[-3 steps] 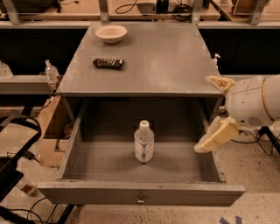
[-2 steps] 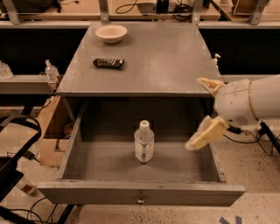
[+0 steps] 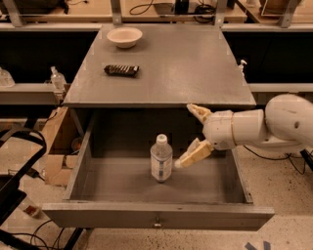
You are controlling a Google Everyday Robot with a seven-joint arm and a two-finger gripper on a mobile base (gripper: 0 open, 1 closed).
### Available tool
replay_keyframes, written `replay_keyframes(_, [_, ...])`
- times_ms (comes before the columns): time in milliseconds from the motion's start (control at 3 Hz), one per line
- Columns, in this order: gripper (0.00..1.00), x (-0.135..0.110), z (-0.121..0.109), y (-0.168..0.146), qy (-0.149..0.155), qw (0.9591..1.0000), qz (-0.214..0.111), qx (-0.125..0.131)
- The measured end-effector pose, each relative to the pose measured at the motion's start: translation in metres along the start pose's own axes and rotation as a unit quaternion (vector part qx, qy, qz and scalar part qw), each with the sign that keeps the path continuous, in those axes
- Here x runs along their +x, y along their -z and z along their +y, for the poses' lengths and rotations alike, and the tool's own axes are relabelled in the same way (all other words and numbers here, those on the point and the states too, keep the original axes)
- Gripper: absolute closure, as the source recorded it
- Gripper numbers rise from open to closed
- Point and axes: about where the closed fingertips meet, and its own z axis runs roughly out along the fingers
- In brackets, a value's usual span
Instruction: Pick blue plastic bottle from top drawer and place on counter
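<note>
The blue plastic bottle [image 3: 161,157] stands upright in the middle of the open top drawer [image 3: 156,216], white cap up. My gripper [image 3: 187,134] reaches in from the right over the drawer, just right of the bottle and apart from it. Its two tan fingers [image 3: 194,154] are spread wide, one up near the counter's front edge, one down beside the bottle's body. Nothing is between them. The grey counter [image 3: 195,63] lies behind and above the drawer.
A white bowl [image 3: 124,36] and a dark snack bar [image 3: 121,70] lie on the counter's left half. A small pump bottle [image 3: 57,78] stands on the left shelf. A cardboard box [image 3: 56,141] sits left of the drawer. A wooden bench [image 3: 146,12] runs behind.
My gripper has moved left across the drawer, from the right wall to just beside the bottle. The bottle has not moved.
</note>
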Motion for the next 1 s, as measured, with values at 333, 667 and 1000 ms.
replay_keyframes(333, [0.0,0.037,0.009,-0.055,-0.039,0.9973,-0.056,-0.026])
replay_keyframes(667, [0.0,0.055,0.016,-0.082,-0.061,0.9938,-0.083,-0.041])
replay_keyframes(1000, [0.19,0.064,0.021,-0.102,-0.074,0.9904,-0.104,-0.054])
